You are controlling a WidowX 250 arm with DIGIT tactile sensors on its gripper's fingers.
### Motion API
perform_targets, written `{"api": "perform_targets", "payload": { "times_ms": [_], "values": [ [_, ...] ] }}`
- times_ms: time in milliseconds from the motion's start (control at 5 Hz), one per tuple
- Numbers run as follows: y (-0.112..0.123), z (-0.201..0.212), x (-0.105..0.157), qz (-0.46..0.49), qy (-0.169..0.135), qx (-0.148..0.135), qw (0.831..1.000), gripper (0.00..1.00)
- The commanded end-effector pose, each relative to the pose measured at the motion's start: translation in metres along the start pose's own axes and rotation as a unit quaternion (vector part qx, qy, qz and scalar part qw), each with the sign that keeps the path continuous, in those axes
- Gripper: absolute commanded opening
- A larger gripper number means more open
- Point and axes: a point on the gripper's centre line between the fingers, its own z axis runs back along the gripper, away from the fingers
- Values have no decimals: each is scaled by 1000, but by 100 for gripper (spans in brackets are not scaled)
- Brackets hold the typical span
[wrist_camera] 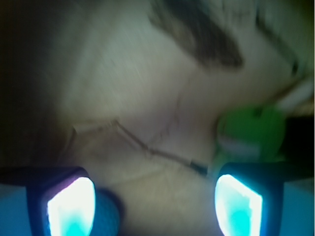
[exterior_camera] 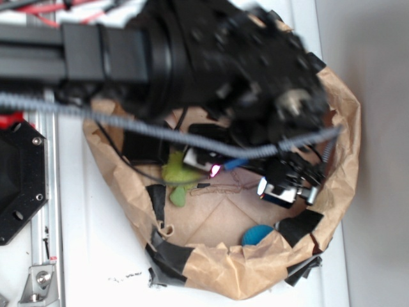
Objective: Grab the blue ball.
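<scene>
The blue ball (exterior_camera: 257, 235) lies on the floor of the brown paper bowl (exterior_camera: 211, 262), close to its near wall. My gripper (exterior_camera: 289, 190) hangs above and a little to the left of it and farther back, inside the bowl. In the wrist view the gripper (wrist_camera: 155, 209) is open, with bare paper between its glowing pads (wrist_camera: 71, 206). A dark blue curve of the ball (wrist_camera: 108, 211) peeks out just inside the left pad. A lime-green plush toy (exterior_camera: 177, 176) lies at the bowl's left; in the wrist view this plush toy (wrist_camera: 251, 132) shows above the right pad.
The bowl's crumpled walls carry black tape patches (exterior_camera: 300, 225). A grey cable (exterior_camera: 160, 131) and the black arm (exterior_camera: 160, 51) cross above the bowl. A black base plate (exterior_camera: 19, 179) and a metal rail (exterior_camera: 41, 256) stand at the left on the white table.
</scene>
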Motion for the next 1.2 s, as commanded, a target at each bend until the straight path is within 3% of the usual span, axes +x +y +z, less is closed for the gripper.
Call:
{"api": "perform_targets", "payload": {
  "times_ms": [0, 200, 400, 600, 800, 1000],
  "values": [
    [1, 1, -35, 53, 85, -33, 994, 100],
    [-8, 2, -46, 48, 95, -47, 993, 100],
    [-9, -11, -57, 54, 123, -23, 991, 0],
    [4, -30, -54, 60, 117, -22, 991, 0],
    [3, -32, -46, 31, 100, -63, 992, 21],
    [-8, -19, -35, 15, 94, -109, 989, 100]
  ]
}}
